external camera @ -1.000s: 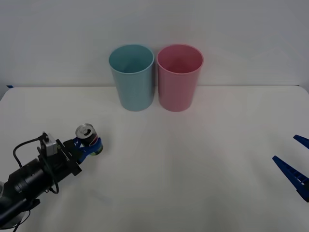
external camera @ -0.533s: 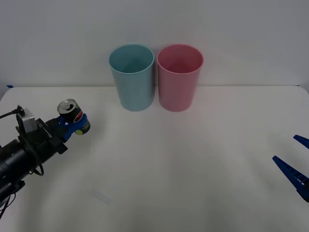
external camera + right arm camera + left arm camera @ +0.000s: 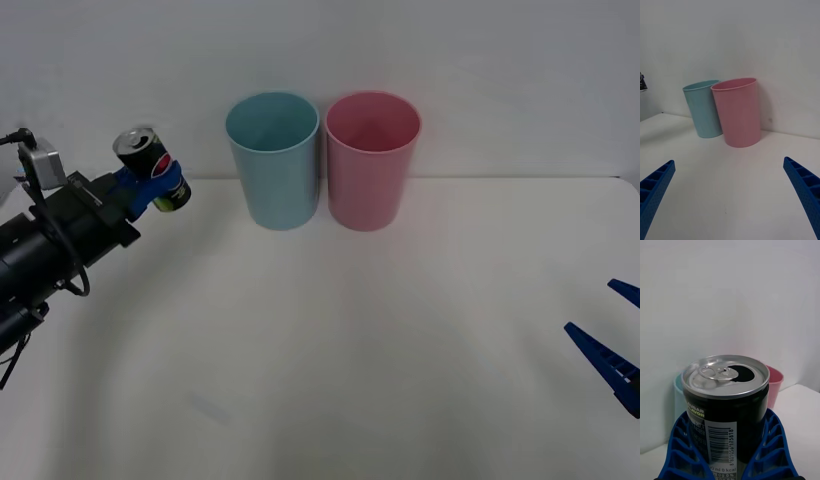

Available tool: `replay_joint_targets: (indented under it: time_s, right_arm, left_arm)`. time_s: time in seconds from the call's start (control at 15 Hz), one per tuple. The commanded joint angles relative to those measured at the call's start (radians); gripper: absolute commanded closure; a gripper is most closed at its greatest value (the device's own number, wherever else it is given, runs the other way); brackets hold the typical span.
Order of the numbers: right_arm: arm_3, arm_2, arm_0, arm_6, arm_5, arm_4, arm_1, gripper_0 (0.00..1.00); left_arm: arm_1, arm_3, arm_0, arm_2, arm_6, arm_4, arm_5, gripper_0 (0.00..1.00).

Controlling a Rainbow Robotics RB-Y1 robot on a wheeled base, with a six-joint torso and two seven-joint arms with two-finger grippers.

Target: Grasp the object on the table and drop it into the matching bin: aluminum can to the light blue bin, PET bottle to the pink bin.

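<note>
My left gripper (image 3: 158, 188) is shut on the small dark aluminum can (image 3: 150, 165) and holds it in the air above the table (image 3: 330, 340), left of the light blue bin (image 3: 273, 160). The can's silver top with its opened tab (image 3: 724, 375) faces the left wrist camera, blue fingers (image 3: 769, 448) clasping both sides. The pink bin (image 3: 372, 160) stands touching the blue one on its right; both stand upright at the table's far edge. The bins also show in the right wrist view, light blue bin (image 3: 703, 108) beside pink bin (image 3: 738, 111). My right gripper (image 3: 610, 340) rests open at the table's right edge.
A plain white wall rises right behind the bins. The white tabletop spreads wide between the two arms and in front of the bins.
My left arm has lifted the can off the table and carried it up and back, to above the height of the bins' rims. The right arm has stayed still.
</note>
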Motion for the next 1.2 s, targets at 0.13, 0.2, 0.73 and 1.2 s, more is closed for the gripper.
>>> replay_joint_targets:
  time_s: [0.13,0.2,0.73,1.2]
  right_arm:
    - [0.000,0.000,0.000,0.000,0.000,0.000,0.000,0.00]
    - [0.000,0.000,0.000,0.000,0.000,0.000,0.000,0.00]
    - [0.000,0.000,0.000,0.000,0.000,0.000,0.000,0.00]
    - [0.000,0.000,0.000,0.000,0.000,0.000,0.000,0.00]
  left_arm:
    - [0.000,0.001,-0.107,0.014,0.137,-0.137,0.005,1.00]
    - [0.000,0.001,-0.134,0.013,0.177,-0.169,0.005,1.00]
    - [0.000,0.276,-0.440,-0.004,0.279,-0.354,0.005,1.00]
    - [0.000,0.536,-0.654,-0.041,0.238,-0.431,0.036,1.00]
